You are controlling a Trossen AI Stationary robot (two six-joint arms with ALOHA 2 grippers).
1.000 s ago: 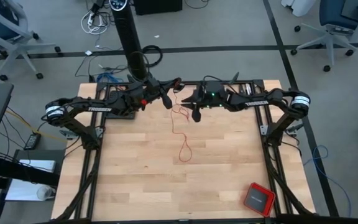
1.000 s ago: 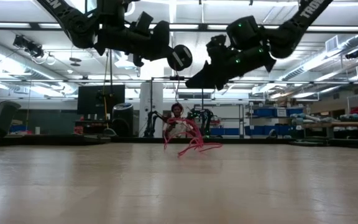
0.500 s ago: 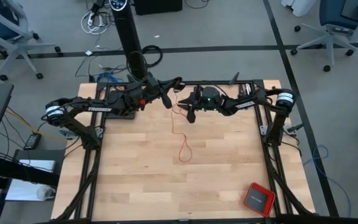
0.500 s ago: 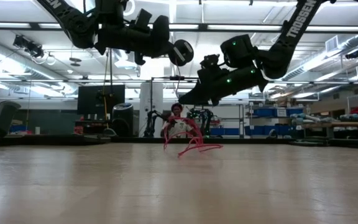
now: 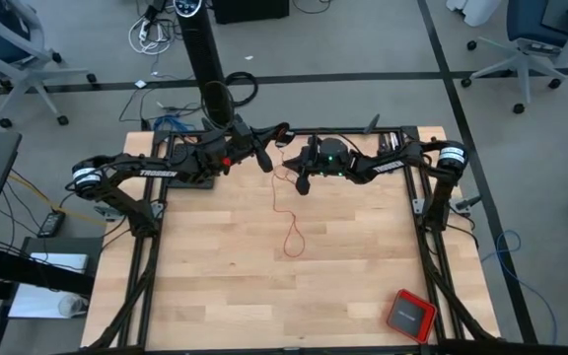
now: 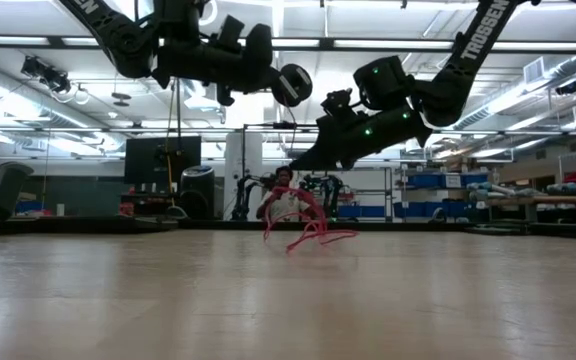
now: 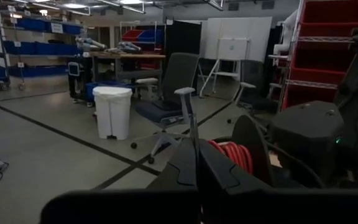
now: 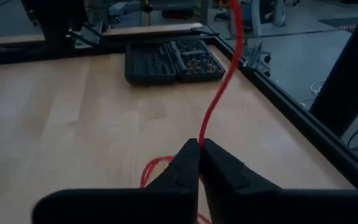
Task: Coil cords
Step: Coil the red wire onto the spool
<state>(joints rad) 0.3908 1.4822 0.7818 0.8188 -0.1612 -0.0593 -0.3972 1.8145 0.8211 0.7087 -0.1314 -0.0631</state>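
The red cord (image 5: 276, 202) runs from between the two grippers down the table's far half to a loose loop (image 5: 292, 240) lying on the wood. In the low view its loops (image 6: 306, 226) lie piled on the table. A small tight red coil (image 7: 232, 155) sits right beside the shut fingers of my left gripper (image 7: 197, 163), which stays raised over the far edge (image 5: 276, 143). My right gripper (image 8: 200, 149) is lower, just right of it (image 5: 302, 181), and is shut on the cord. My left gripper has the red coil (image 7: 229, 154) against the outer side of one finger; whether the coil is wound on the finger or gripped, I cannot tell. My right gripper pinches a single strand of the cord (image 8: 202, 138) between its two fingertips. The fingers come from the table's right, slanting slightly down. Above the pinch the strand (image 8: 224, 74) rises straight toward my left gripper; below it slack loops (image 8: 151, 169) lie on the table.
A dark open tool case (image 8: 169, 61) lies near the table's far left under my left arm. A red square box (image 5: 409, 316) sits at the near right corner. Bare wood spans the near half (image 5: 225, 286). A dark frame (image 5: 417, 197) edges the table.
My right gripper has sunk toward the table and moved slightly toward the table's left, then shut on the strand of cord below my left gripper. The loop on the table has stayed where it was.
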